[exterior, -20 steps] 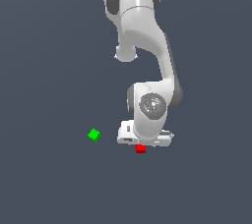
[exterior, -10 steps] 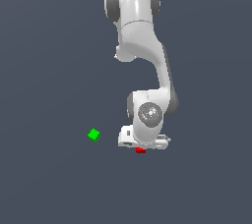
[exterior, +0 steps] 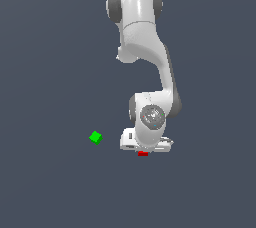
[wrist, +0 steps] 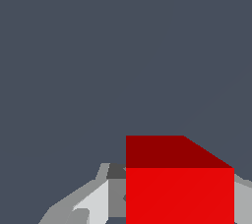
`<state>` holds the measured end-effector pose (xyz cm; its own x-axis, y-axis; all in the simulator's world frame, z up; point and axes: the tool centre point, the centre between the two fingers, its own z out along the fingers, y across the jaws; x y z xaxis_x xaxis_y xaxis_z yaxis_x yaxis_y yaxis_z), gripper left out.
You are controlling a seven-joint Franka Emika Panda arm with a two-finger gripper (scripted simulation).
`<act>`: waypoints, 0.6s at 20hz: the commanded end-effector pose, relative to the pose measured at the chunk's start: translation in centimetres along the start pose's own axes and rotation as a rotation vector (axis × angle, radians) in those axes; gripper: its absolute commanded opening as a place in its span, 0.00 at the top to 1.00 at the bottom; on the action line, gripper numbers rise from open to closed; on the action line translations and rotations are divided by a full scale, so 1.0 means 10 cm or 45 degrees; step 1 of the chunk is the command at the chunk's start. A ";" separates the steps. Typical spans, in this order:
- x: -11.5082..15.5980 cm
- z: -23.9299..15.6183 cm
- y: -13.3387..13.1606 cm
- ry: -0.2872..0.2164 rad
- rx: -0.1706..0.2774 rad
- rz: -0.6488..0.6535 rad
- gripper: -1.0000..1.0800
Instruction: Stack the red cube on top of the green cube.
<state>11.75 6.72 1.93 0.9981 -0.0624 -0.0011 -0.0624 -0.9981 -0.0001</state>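
Note:
The red cube (exterior: 143, 153) rests on the dark floor, mostly covered by my gripper (exterior: 144, 150), which is lowered straight over it. In the wrist view the red cube (wrist: 179, 193) fills the space between the fingers. A grey finger pad (wrist: 116, 188) lies flush against one side, and the other finger shows at the opposite side. The jaws look closed on the cube. The green cube (exterior: 95, 137) sits alone on the floor toward the exterior view's left, well apart from the gripper. It does not show in the wrist view.
The white arm (exterior: 145, 57) rises from the gripper to its base at the top of the exterior view. The rest is plain dark grey floor (exterior: 50, 72).
The arm has come down onto the red cube, which showed in part below the hand a second ago and is now mostly covered. The green cube has not moved.

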 end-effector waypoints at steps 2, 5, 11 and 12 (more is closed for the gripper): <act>0.00 0.00 0.00 0.001 0.000 0.000 1.00; 0.00 -0.01 0.00 0.001 0.000 0.000 1.00; -0.01 -0.16 0.00 0.001 0.000 0.000 1.00; -0.01 -0.20 0.00 0.001 0.000 0.000 1.00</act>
<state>11.61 6.70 3.23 0.9981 -0.0624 -0.0027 -0.0624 -0.9981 0.0001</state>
